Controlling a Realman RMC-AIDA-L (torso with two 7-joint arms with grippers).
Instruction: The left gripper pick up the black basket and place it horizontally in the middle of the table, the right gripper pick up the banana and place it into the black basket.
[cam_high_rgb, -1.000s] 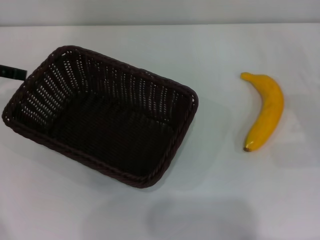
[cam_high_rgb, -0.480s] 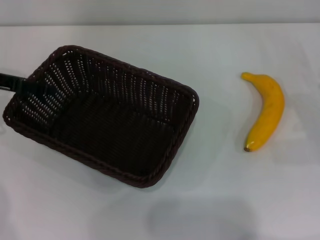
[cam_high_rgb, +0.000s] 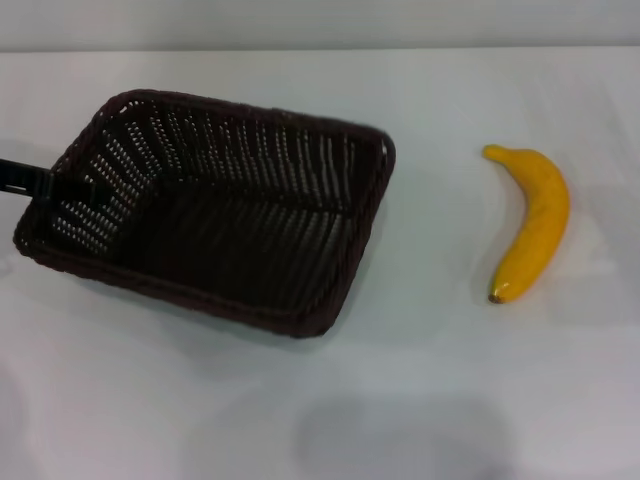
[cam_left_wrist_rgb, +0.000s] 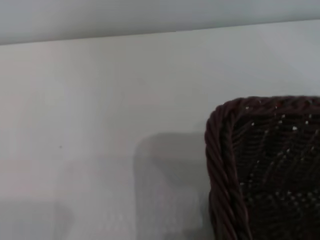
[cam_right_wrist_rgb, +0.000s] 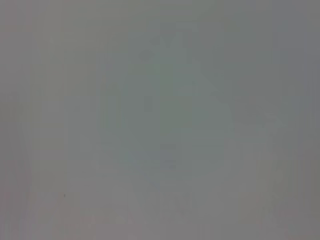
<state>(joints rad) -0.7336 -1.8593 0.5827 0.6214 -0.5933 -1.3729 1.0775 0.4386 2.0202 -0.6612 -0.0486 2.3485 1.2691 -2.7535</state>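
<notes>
The black basket (cam_high_rgb: 220, 225) is on the left half of the white table (cam_high_rgb: 420, 400), its long side nearly level in the head view. My left gripper (cam_high_rgb: 62, 185) reaches in from the left edge as a flat black finger piece and is closing on the rim of the basket's left end. One corner of the basket shows at the lower right of the left wrist view (cam_left_wrist_rgb: 260, 170). The banana (cam_high_rgb: 532, 225) lies on the table to the right of the basket, well apart from it, dark tip toward me. My right gripper is out of view; the right wrist view shows only plain grey.
The table's far edge (cam_high_rgb: 320, 50) runs along the top of the head view. White tabletop lies between the basket and the banana and in front of both.
The basket has turned with my left gripper: its right end has swung away from me, so its long side lies closer to level. The finger piece has come further in. The banana has not moved.
</notes>
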